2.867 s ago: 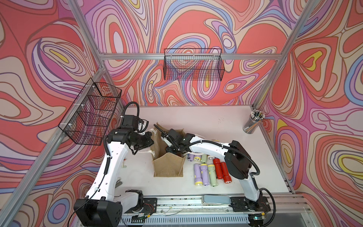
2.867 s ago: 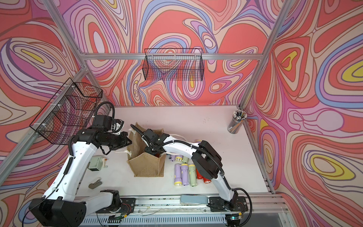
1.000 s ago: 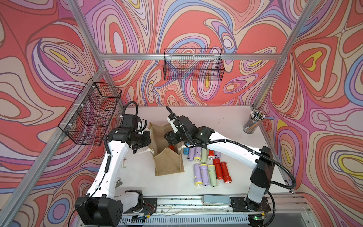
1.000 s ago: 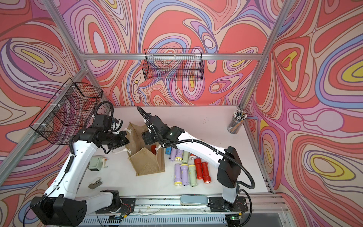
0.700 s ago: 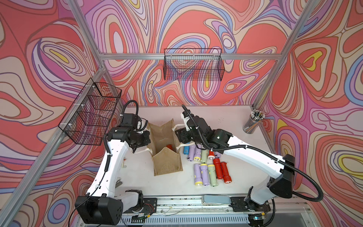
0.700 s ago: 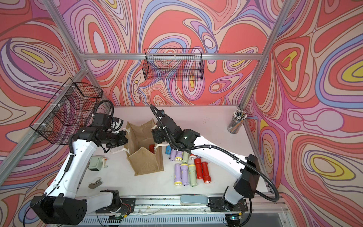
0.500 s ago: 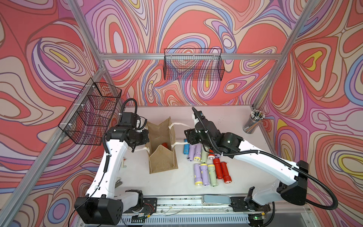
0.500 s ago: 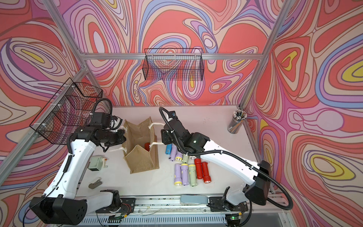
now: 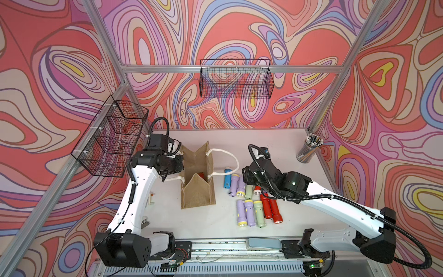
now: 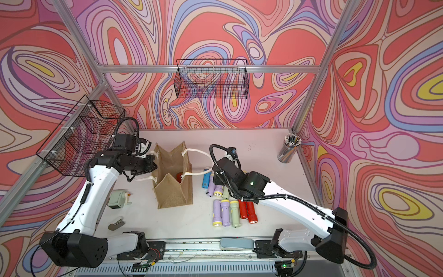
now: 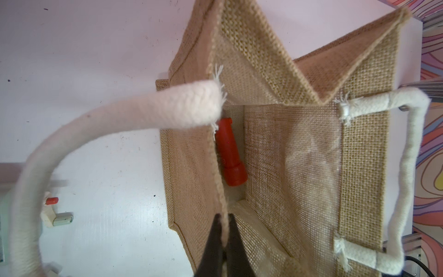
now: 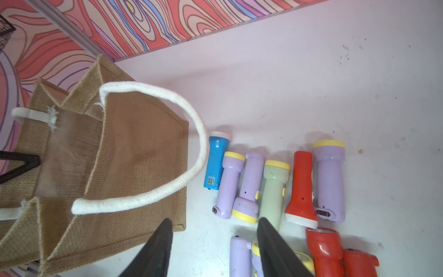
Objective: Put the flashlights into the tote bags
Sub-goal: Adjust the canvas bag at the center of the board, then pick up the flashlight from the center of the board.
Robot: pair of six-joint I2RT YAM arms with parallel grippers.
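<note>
The tan jute tote bag (image 9: pixel 197 191) (image 10: pixel 173 194) stands open, left of the table's middle. My left gripper (image 11: pixel 224 217) (image 9: pixel 179 165) is shut on the rim of the bag's left wall (image 11: pixel 191 167). One red flashlight (image 11: pixel 230 153) (image 9: pixel 201 175) lies on the bag's floor. Right of the bag lie several flashlights: a blue one (image 12: pixel 215 163) (image 9: pixel 226 178), lilac ones (image 12: pixel 230 184) (image 9: pixel 241 213), pale green ones (image 12: pixel 273 189) (image 9: pixel 259 213) and red ones (image 12: pixel 302 187) (image 9: pixel 275 211). My right gripper (image 12: pixel 214 221) hangs open and empty above this pile.
A cup of pencils (image 9: pixel 309 148) stands at the far right corner. Black wire baskets hang on the back wall (image 9: pixel 236 81) and the left wall (image 9: pixel 110 139). A small pale green device (image 10: pixel 117 195) and a grey clip (image 10: pixel 116 223) lie under my left arm.
My right arm has pulled out of the bag and swung right over the flashlight pile, its jaws narrowing. The bag has shifted left and stands squarer. The left grip holds.
</note>
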